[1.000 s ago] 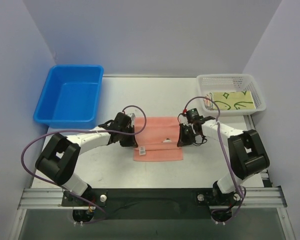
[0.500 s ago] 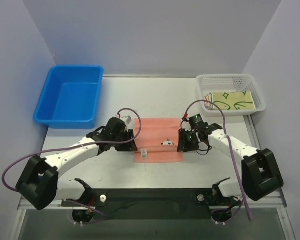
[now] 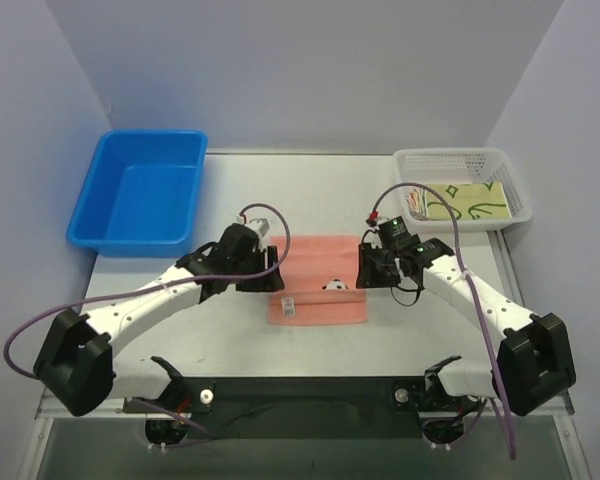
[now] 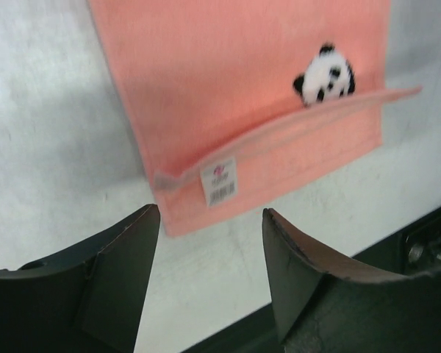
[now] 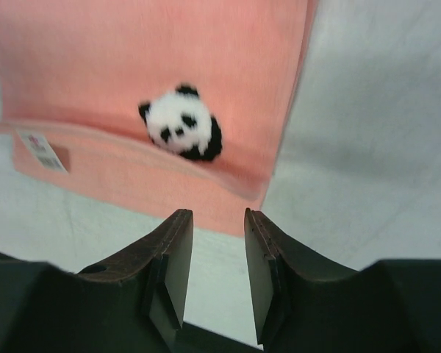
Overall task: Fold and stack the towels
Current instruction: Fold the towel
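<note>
A salmon-pink towel (image 3: 318, 270) lies folded on the table's middle, its upper layer stopping short of the far edge. A panda patch (image 3: 333, 285) and a white label (image 3: 287, 302) show on it. My left gripper (image 3: 271, 277) hovers open over the towel's left edge, with nothing between its fingers (image 4: 209, 213). My right gripper (image 3: 365, 274) hovers at the right edge, open by a narrow gap and empty (image 5: 217, 215). Both wrist views look down on the towel (image 4: 242, 95) (image 5: 132, 66). A folded pale green towel (image 3: 467, 202) with dark-green outlines lies in the white basket (image 3: 460, 153).
A blue bin (image 3: 150, 134) stands at the back left. The white basket sits at the back right. Walls close in the table on three sides. The dark rail carrying the arm bases (image 3: 300, 395) runs along the near edge.
Both grippers have opened and let go of the pink towel. The folded layer's edge still stands up with the panda patch showing. Both arms have risen above the towel.
</note>
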You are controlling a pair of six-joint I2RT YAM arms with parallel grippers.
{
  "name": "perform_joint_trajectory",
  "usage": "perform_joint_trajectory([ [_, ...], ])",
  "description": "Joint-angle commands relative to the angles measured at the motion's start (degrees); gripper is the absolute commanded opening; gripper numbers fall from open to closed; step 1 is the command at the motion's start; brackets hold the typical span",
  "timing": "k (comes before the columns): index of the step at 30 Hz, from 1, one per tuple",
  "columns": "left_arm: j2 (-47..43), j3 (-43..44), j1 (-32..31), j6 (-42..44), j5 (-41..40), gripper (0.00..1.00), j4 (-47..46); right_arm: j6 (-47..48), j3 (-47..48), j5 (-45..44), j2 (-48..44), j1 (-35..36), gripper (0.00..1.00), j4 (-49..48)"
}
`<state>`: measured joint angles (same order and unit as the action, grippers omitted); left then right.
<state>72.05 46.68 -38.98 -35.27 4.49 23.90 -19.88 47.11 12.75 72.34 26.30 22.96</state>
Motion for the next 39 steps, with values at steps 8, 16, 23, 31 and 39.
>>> perform_joint_trajectory([
  [8,25.1,21.3,0.8,5.6,-1.7,0.52,2.6,-0.7,11.4,-5.6,17.6,0.8,0.31,-0.7],
  [16,20.9,9.5,-4.3,4.7,3.2,0.45,3.5,-0.1,1.9,-1.5,12.2,6.6,0.30,0.1],
  [23,7.3,-4.8,-9.8,0.5,5.1,0.45,4.6,-1.4,-8.7,-1.9,-1.4,9.0,0.30,2.8],
  [31,-2.5,-5.6,-9.5,-5.0,-4.0,0.60,5.3,-4.4,-5.8,-3.5,-2.1,9.0,0.29,1.2],
  [39,2.7,-5.0,-8.3,-5.7,-9.3,0.62,3.1,-5.2,-1.4,-0.6,5.9,9.4,0.27,-6.9],
])
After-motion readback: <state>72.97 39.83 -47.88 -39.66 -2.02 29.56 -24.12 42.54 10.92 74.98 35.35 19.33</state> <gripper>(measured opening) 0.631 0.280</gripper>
